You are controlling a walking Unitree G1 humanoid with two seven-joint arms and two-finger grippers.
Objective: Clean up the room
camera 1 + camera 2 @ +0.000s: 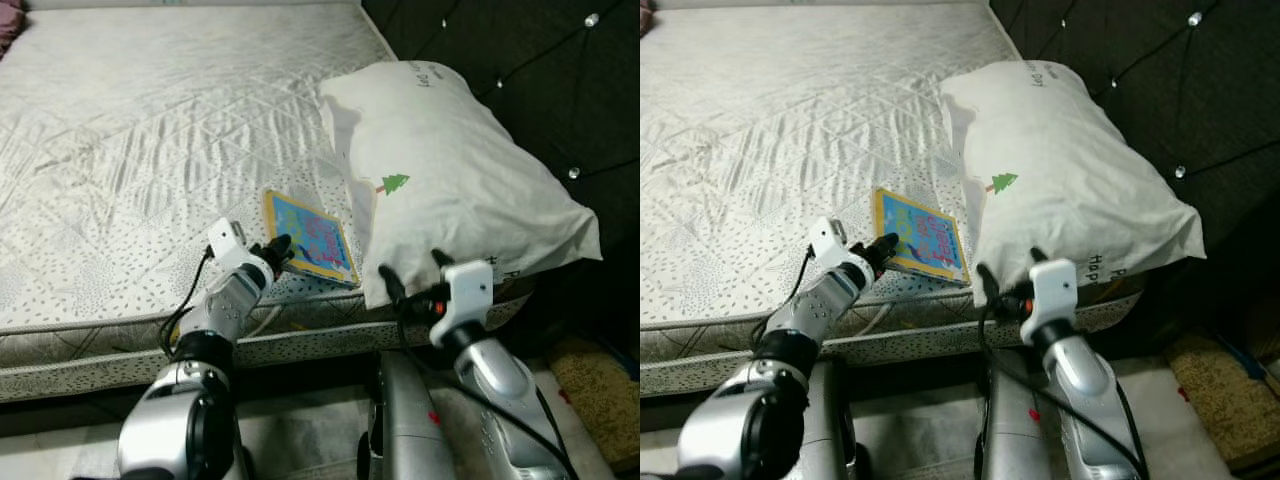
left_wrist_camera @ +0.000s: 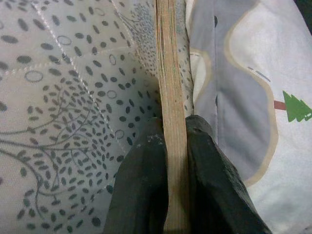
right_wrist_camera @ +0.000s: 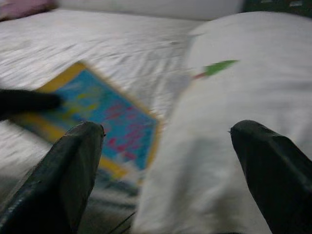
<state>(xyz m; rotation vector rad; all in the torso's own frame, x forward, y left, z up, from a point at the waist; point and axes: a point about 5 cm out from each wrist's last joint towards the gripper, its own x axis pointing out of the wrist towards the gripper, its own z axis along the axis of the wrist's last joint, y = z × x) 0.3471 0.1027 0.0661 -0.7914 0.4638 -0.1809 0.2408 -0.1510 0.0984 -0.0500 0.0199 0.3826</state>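
A thin picture book (image 1: 310,238) with a yellow border and blue cover lies near the front edge of the mattress (image 1: 150,120), beside a white pillow (image 1: 450,170) with a small green tree print. My left gripper (image 1: 280,250) is shut on the book's near left corner; in the left wrist view both black fingers (image 2: 146,190) clamp the book's edge (image 2: 171,97). Just in front of the pillow's near corner, my right gripper (image 1: 412,272) stands open with nothing between its fingers (image 3: 63,170). The book (image 3: 107,117) and pillow (image 3: 234,107) appear blurred beyond them.
A dark tufted headboard (image 1: 540,70) rises behind the pillow on the right. A brownish mat (image 1: 600,390) lies on the floor at lower right. A pink item (image 1: 8,30) peeks in at the mattress's far left corner.
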